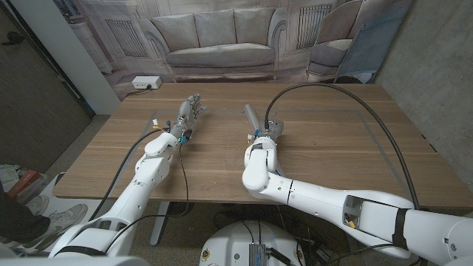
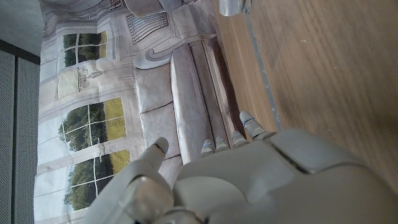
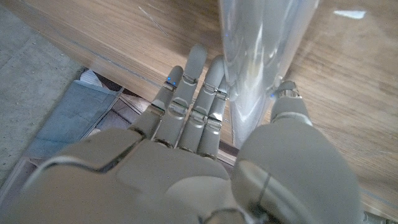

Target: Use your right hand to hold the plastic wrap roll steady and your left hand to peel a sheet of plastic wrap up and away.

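The plastic wrap roll (image 1: 250,116) lies on the wooden table (image 1: 340,159) near its middle, a shiny clear tube pointing away from me. My right hand (image 1: 267,136) is at its middle. In the right wrist view the roll (image 3: 267,50) sits between the thumb (image 3: 288,106) and the stretched-out fingers (image 3: 196,93), touched on both sides. My left hand (image 1: 188,112) stands to the left of the roll, a hand's length away, holding nothing. Its fingers (image 2: 249,127) are apart in the left wrist view, where the roll's end (image 2: 231,6) shows ahead.
A black cable (image 1: 355,100) arcs over the right half of the table to my right arm. Thin tape lines (image 1: 384,137) mark the tabletop. A white socket box (image 1: 145,83) sits beyond the far left corner, before a printed sofa backdrop (image 1: 218,44).
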You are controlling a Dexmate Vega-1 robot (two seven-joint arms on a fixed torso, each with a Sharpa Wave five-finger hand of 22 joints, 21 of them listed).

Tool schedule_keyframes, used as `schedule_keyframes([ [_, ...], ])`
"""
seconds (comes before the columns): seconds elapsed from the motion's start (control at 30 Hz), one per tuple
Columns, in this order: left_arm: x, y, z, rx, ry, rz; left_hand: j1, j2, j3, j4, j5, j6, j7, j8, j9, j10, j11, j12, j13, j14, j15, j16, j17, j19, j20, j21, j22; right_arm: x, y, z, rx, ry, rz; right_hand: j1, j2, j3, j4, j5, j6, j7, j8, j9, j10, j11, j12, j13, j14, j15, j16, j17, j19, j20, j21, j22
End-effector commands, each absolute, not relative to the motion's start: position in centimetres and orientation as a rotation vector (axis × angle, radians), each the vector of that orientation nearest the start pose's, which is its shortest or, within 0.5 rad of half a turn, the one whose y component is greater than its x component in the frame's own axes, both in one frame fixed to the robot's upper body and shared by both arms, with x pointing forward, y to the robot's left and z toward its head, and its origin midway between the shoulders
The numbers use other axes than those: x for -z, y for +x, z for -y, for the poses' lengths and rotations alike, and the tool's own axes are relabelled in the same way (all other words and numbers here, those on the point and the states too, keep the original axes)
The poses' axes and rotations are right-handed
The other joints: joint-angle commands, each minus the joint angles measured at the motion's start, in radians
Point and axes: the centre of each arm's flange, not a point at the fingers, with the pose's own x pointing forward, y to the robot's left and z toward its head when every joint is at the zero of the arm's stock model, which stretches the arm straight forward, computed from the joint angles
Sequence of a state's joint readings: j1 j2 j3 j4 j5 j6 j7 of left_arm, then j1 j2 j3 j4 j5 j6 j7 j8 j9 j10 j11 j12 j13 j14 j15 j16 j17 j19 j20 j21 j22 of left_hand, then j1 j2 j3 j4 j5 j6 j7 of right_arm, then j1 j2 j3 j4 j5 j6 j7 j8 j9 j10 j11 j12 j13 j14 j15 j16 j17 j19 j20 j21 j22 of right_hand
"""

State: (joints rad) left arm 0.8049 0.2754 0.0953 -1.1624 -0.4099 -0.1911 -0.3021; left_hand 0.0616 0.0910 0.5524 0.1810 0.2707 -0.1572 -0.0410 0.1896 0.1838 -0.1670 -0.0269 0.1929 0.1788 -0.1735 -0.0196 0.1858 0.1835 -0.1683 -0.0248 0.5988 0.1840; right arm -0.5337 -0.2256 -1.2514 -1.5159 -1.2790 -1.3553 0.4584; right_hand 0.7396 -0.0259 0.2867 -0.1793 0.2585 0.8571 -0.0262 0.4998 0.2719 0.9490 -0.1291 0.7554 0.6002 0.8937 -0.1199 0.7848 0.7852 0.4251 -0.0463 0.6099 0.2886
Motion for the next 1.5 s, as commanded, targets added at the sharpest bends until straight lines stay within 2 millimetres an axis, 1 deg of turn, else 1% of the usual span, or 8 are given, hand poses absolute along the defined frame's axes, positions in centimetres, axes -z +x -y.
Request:
schedule_keyframes([
  [0.03, 2.8, 67.8, -29.1, 0.281, -0.038, 0.554, 0.001, 0.081, 0.006, 0.000, 0.000, -0.003, -0.001, 0.000, 0.002, -0.005, -0.001, 0.005, 0.005, -0.026, 0.004, 0.005, 0.003, -0.009, 0.001, -0.001, 0.002, 4.7, 57.8, 4.2, 0.449, -1.507, 0.132, 0.206, 0.196, 0.029, 0.022, -0.010, 0.127, -0.106, 0.013, 0.017, 0.042, -0.030, 0.011, 0.010, 0.014, -0.113, -0.003, 0.003, 0.031, -0.022, 0.026, 0.012],
  [0.4, 2.7, 67.9, -28.9, 0.290, -0.040, 0.554, 0.000, 0.081, 0.007, -0.001, -0.001, -0.003, -0.001, 0.000, 0.002, -0.006, -0.002, 0.005, 0.005, -0.028, 0.004, 0.005, 0.003, -0.008, 0.001, -0.002, 0.002, 3.8, 57.9, 5.9, 0.336, -1.292, 0.120, 0.233, 0.208, 0.057, 0.062, -0.042, 0.082, -0.061, 0.055, 0.085, 0.037, -0.007, 0.003, 0.010, 0.057, -0.108, -0.100, -0.084, 0.211, -0.022, 0.177, 0.042],
  [0.63, 2.7, 67.9, -28.8, 0.290, -0.038, 0.556, 0.000, 0.081, 0.007, 0.000, -0.001, -0.004, -0.001, 0.000, 0.002, -0.007, -0.002, 0.005, 0.005, -0.026, 0.004, 0.006, 0.003, -0.008, 0.002, -0.003, 0.002, 3.0, 58.0, 7.0, 0.241, -1.171, 0.115, 0.225, 0.202, 0.091, 0.087, -0.066, 0.020, -0.041, 0.075, 0.129, 0.003, 0.012, -0.010, 0.004, 0.081, -0.108, -0.256, -0.237, 0.307, -0.061, 0.262, 0.023],
  [0.8, 2.7, 67.9, -28.7, 0.298, -0.041, 0.557, 0.000, 0.081, 0.008, 0.000, -0.001, -0.004, -0.002, 0.000, 0.002, -0.006, -0.001, 0.005, 0.005, -0.026, 0.003, 0.006, 0.003, -0.008, 0.002, -0.004, 0.002, 2.4, 58.0, 7.8, 0.193, -1.100, 0.118, 0.214, 0.197, 0.127, 0.104, -0.077, -0.006, -0.026, 0.083, 0.139, -0.013, 0.029, -0.023, -0.012, 0.131, -0.108, -0.333, -0.321, 0.392, -0.077, 0.290, -0.042],
  [1.1, 2.6, 68.0, -28.6, 0.303, -0.042, 0.556, 0.000, 0.081, 0.008, 0.000, -0.001, -0.005, -0.002, 0.000, 0.002, -0.006, -0.002, 0.005, 0.005, -0.027, 0.004, 0.006, 0.003, -0.007, 0.001, -0.005, 0.002, 2.0, 58.3, 9.5, 0.072, -0.899, 0.141, 0.178, 0.175, 0.200, 0.129, -0.043, -0.065, 0.001, 0.100, 0.155, -0.045, 0.078, -0.103, -0.120, 0.120, -0.097, -0.477, -0.453, 0.454, -0.055, 0.240, -0.124],
  [1.27, 2.4, 67.9, -28.5, 0.299, -0.035, 0.560, -0.001, 0.080, 0.008, 0.000, -0.002, -0.005, -0.001, 0.000, 0.002, -0.006, -0.002, 0.005, 0.005, -0.026, 0.004, 0.006, 0.003, -0.007, 0.002, -0.006, 0.002, 1.9, 58.5, 10.1, 0.033, -0.822, 0.159, 0.173, 0.174, 0.215, 0.131, -0.035, -0.077, 0.012, 0.108, 0.163, -0.058, 0.089, -0.124, -0.142, 0.123, -0.097, -0.495, -0.472, 0.467, -0.057, 0.230, -0.125],
  [1.4, 2.4, 67.9, -28.5, 0.298, -0.035, 0.564, -0.001, 0.080, 0.008, 0.000, -0.002, -0.005, -0.002, 0.000, 0.002, -0.006, -0.001, 0.006, 0.005, -0.026, 0.003, 0.006, 0.003, -0.007, 0.001, -0.007, 0.002, 1.8, 58.6, 10.6, -0.002, -0.755, 0.161, 0.162, 0.166, 0.235, 0.134, -0.023, -0.088, 0.014, 0.120, 0.168, -0.109, 0.100, -0.175, -0.175, 0.125, -0.078, -0.512, -0.496, 0.486, -0.056, 0.213, -0.125],
  [1.5, 2.4, 67.8, -28.5, 0.297, -0.032, 0.565, -0.001, 0.081, 0.008, 0.000, -0.002, -0.005, -0.001, 0.001, 0.002, -0.005, 0.000, 0.006, 0.005, -0.026, 0.005, 0.006, 0.003, -0.007, 0.003, -0.007, 0.002, 1.7, 58.7, 11.0, -0.022, -0.720, 0.162, 0.152, 0.159, 0.252, 0.135, -0.014, -0.095, 0.023, 0.129, 0.166, -0.168, 0.135, -0.238, -0.211, 0.127, -0.075, -0.518, -0.516, 0.505, -0.059, 0.196, -0.126],
])
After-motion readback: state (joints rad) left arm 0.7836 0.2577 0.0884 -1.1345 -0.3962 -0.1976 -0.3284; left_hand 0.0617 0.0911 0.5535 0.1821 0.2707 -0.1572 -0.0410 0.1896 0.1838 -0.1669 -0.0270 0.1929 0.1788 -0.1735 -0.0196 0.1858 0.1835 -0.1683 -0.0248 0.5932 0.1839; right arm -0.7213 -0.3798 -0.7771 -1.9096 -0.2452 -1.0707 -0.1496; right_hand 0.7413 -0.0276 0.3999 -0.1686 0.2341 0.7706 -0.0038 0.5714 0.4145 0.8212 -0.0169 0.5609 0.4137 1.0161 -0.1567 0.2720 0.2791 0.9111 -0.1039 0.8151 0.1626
